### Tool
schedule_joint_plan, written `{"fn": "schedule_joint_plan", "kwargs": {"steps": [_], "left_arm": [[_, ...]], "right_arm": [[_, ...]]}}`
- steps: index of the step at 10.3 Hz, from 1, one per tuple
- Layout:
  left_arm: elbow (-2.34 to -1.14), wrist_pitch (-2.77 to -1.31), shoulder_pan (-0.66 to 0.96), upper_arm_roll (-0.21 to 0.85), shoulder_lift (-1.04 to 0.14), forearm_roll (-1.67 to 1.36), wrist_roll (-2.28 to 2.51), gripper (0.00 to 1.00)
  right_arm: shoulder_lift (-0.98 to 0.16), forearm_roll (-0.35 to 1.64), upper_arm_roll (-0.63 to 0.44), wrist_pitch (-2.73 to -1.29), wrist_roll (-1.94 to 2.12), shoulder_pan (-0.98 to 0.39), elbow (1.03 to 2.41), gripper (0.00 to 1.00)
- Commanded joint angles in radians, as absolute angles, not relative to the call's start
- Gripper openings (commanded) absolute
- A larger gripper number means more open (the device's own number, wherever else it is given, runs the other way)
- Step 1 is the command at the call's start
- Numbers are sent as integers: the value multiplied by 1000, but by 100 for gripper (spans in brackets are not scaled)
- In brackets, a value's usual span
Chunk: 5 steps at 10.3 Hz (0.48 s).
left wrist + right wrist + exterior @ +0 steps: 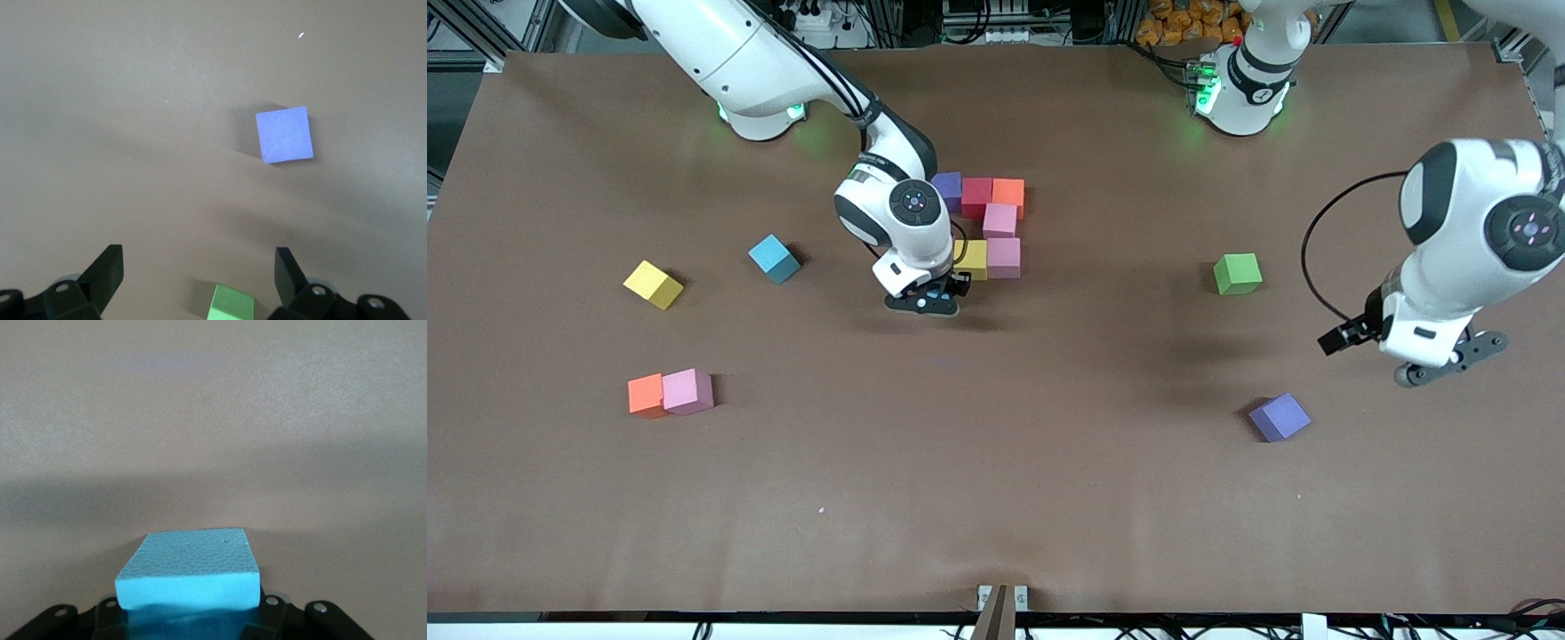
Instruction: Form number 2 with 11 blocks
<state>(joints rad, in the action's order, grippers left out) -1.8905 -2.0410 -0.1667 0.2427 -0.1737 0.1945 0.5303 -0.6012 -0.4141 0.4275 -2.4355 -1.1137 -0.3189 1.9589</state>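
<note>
Your right gripper [925,300] is clamped on a light blue block [188,570] just beside the yellow block [971,259] of the partial number 2 [989,224] (six cubes placed). Your left gripper [1449,360] is moving, fingers spread, over bare table near the purple block [1280,417].

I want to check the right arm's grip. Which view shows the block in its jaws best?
The right wrist view: the light blue block fills its foreground, clamped in the right gripper. The front view shows only a blue sliver under the wrist, beside the yellow block. The left wrist view misses it.
</note>
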Motion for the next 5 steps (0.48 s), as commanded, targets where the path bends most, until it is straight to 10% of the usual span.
{"fn": "schedule_joint_plan", "kwargs": {"steps": [1,5], "left_arm": [[-1939,-2030,-129,225,-97,169,503,100],[-1919,-1959,-112,233,-65,153,405,100]], "right_arm": [[-620,-414,429,-2431,-1118,-325,1971,21],[-615,-416,430,-2430,-1117,-321,1982,21]]}}
